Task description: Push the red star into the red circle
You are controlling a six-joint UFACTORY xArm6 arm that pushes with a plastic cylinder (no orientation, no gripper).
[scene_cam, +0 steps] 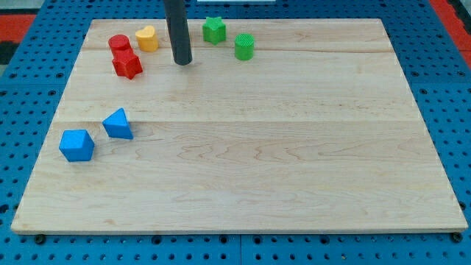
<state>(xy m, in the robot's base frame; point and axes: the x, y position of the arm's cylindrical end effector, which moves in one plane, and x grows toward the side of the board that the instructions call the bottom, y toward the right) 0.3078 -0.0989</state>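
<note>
The red star (pixel 127 64) lies near the board's top left corner. The red circle (pixel 119 43) is a short cylinder just above it, and the two look to be touching. My tip (pixel 182 62) is to the right of the red star, apart from it, with a gap of bare wood between them. The dark rod rises from the tip out of the view's top.
A yellow block (pixel 147 37) sits right of the red circle. A green star (pixel 214 29) and a green cylinder (pixel 244 46) lie at the top, right of the rod. A blue triangle (pixel 118 124) and a blue cube (pixel 76 145) lie at the left. The wooden board (pixel 257 162) rests on blue pegboard.
</note>
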